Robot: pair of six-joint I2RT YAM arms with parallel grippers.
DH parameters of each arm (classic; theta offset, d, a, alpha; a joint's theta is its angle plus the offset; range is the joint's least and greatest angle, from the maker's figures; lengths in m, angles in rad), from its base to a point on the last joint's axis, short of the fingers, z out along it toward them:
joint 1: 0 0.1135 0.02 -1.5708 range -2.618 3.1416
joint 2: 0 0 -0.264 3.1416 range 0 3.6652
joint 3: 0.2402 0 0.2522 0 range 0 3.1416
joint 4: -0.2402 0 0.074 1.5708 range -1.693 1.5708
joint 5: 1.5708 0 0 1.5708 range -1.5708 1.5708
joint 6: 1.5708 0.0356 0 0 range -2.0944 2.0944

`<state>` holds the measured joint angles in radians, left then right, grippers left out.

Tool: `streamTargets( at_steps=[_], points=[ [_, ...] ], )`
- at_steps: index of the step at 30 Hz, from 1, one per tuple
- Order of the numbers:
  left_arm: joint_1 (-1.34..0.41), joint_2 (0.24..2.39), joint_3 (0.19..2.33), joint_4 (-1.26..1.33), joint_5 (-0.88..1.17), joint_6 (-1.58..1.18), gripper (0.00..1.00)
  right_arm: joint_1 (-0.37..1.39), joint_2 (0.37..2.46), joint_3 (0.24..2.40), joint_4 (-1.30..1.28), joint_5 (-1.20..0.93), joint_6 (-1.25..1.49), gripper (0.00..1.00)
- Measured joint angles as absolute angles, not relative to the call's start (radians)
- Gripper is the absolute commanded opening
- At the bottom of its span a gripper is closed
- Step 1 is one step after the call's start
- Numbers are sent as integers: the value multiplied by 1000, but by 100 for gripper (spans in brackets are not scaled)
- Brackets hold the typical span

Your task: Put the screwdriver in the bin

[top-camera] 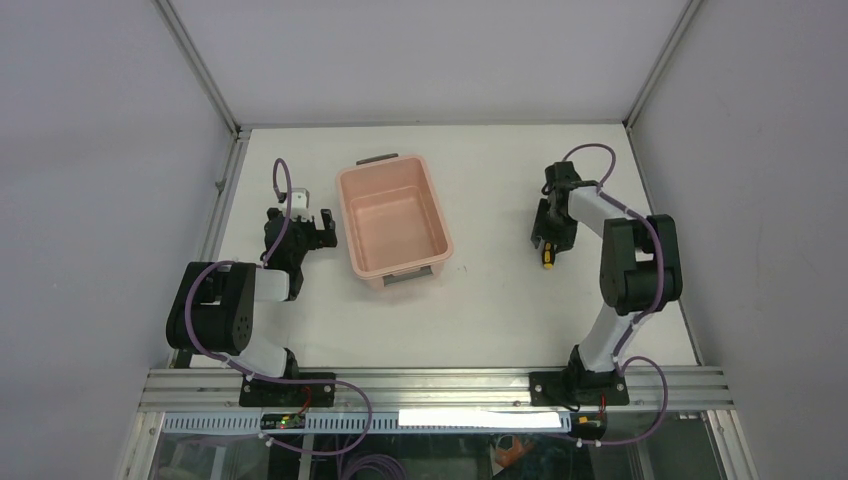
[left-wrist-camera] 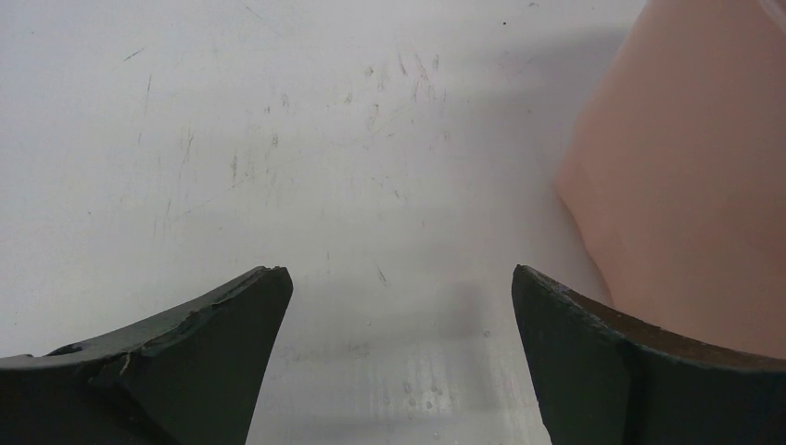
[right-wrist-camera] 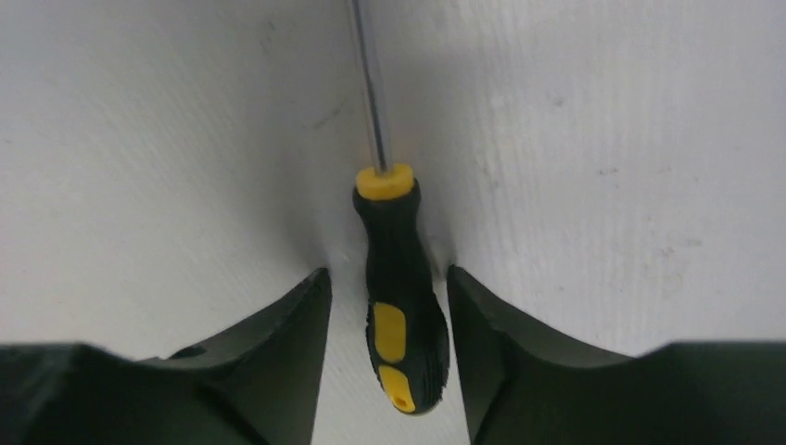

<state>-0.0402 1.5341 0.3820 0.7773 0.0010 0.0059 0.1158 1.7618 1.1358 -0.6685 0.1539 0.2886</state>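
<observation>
The screwdriver (right-wrist-camera: pixel 400 306), with a yellow and black handle and a thin metal shaft, lies flat on the white table right of the bin; only its handle end (top-camera: pixel 546 262) shows in the top view. My right gripper (right-wrist-camera: pixel 386 273) is low over it, also seen in the top view (top-camera: pixel 545 238). Its jaws straddle the handle with a narrow gap on each side, so it is open. The pale pink bin (top-camera: pixel 347 222) stands empty at the table's middle. My left gripper (top-camera: pixel 318 228) is open and empty just left of the bin, whose wall (left-wrist-camera: pixel 686 185) shows in the left wrist view.
The bin has a grey handle clip (top-camera: pixel 405 280) at its near end and another at its far end. White table (top-camera: pixel 500 300) lies between the bin and the screwdriver. Frame posts and grey walls border the table.
</observation>
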Motion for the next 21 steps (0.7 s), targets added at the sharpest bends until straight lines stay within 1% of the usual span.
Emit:
streamTargets(
  at_steps=[2,3,8,10,13,16,18,21],
  points=[
    [-40,1534,382,777,1,6,99,111,1784,1135,-654,125,292,10],
    [-40,1534,382,777,1,6,99,111,1783,1135,-645,117,294,1],
    [-40,1534,382,778,1,6,99,113,1769,1145,-683,117,300,0],
    [-40,1534,382,777,1,6,99,121,1736,1171,-759,127,300,0],
    [-40,1534,382,777,1,6,99,160,1651,1277,-886,155,308,0],
    [-40,1534,382,777,1,6,99,280,1576,1464,-982,197,338,0],
    [-40,1534,382,777,1,6,99,424,1551,1610,-1024,232,372,0],
    [-40,1534,382,777,1,6,99,651,1567,1785,-1068,244,422,0]
  ],
)
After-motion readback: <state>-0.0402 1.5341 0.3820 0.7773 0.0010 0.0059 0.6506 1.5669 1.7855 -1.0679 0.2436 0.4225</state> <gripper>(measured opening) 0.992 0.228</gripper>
